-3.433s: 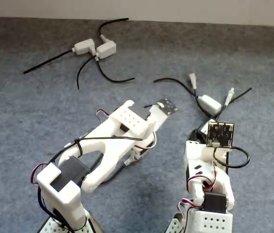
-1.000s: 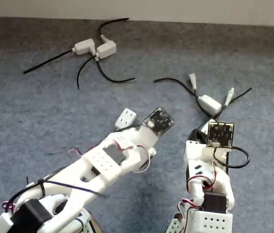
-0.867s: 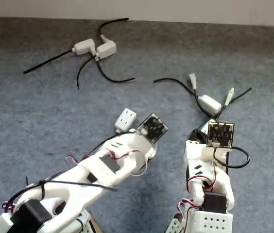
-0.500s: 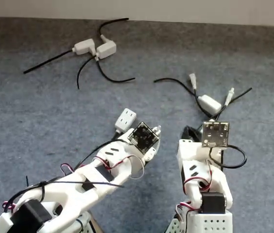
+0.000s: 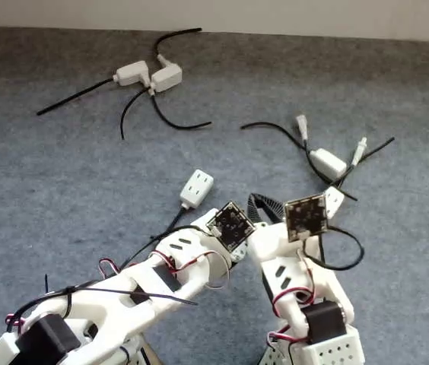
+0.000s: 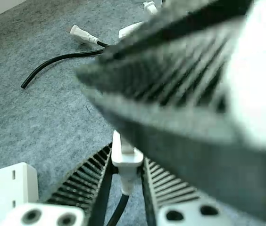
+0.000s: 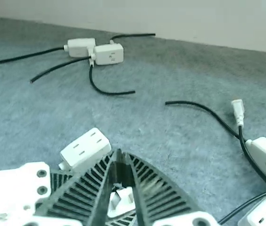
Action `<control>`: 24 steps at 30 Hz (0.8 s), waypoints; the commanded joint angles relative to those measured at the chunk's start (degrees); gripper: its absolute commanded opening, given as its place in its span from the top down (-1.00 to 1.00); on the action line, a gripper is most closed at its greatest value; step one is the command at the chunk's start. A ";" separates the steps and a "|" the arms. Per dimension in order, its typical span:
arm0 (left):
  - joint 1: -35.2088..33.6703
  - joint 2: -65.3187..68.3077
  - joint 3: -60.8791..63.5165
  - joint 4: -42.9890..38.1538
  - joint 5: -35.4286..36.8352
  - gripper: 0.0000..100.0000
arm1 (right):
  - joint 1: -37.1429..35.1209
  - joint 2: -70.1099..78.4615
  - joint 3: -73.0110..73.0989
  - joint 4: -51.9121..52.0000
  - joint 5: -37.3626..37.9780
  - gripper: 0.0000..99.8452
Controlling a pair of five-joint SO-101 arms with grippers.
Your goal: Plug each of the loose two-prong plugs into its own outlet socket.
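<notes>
Entry: white plug [image 6: 126, 160], cord trailing, pinched in my left gripper [image 6: 122, 141] near the centre of the table [image 5: 62, 198], my right gripper [image 7: 120, 157] shut on nothing beside the same plug; step, I judge: hand-over or carry; next: prongs squared to the socket [image 5: 197, 187] at ten o'clock.

Tight middle, open table [image 5: 55, 198] on the left
Left tool [image 6: 126, 156], gripping a plug [image 6: 123, 160], crowds against the right tool [image 7: 119, 157]. A socket [image 5: 197, 188] sits ahead and a cord cluster [image 5: 327, 162] rightward, with bare table leftward.
</notes>
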 commanded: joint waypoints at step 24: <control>4.00 -60.44 10.07 24.44 0.35 0.99 | 11.21 -0.13 12.79 -13.14 4.04 0.98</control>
